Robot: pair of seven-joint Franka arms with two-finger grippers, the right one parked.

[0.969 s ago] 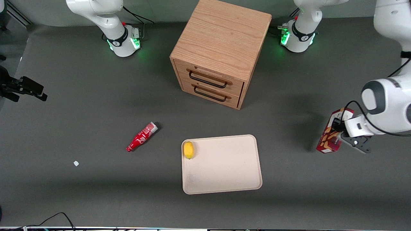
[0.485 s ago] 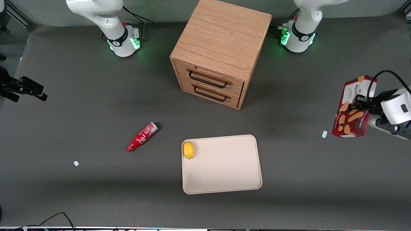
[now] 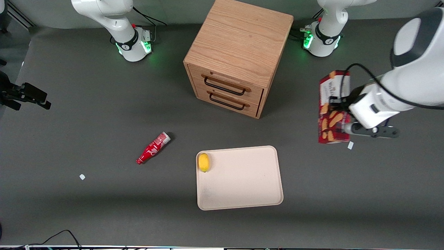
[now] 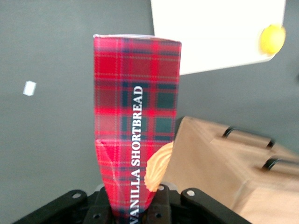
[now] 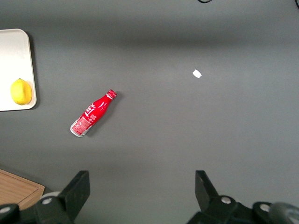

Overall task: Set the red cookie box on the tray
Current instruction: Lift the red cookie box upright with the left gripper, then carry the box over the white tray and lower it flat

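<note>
The wooden cabinet [image 3: 239, 55] sits up the table, the tray [image 3: 242, 194] nearer the front camera with a lemon [image 3: 203, 162] on it. I've got the cookie box [image 3: 331, 107] clamped in my gripper [image 3: 341, 116], up in the air toward my end of the table, not over the tray.

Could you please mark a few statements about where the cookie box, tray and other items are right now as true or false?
1. The pincer holds the cookie box above the table. True.
2. The box already rests on the tray. False: it is in the air toward the working arm's end, off the tray.
3. A lemon lies on the tray. True.
4. The soda bottle stands upright. False: it lies on its side on the table.
5. Both cabinet drawers are pulled open. False: both are closed.
</note>
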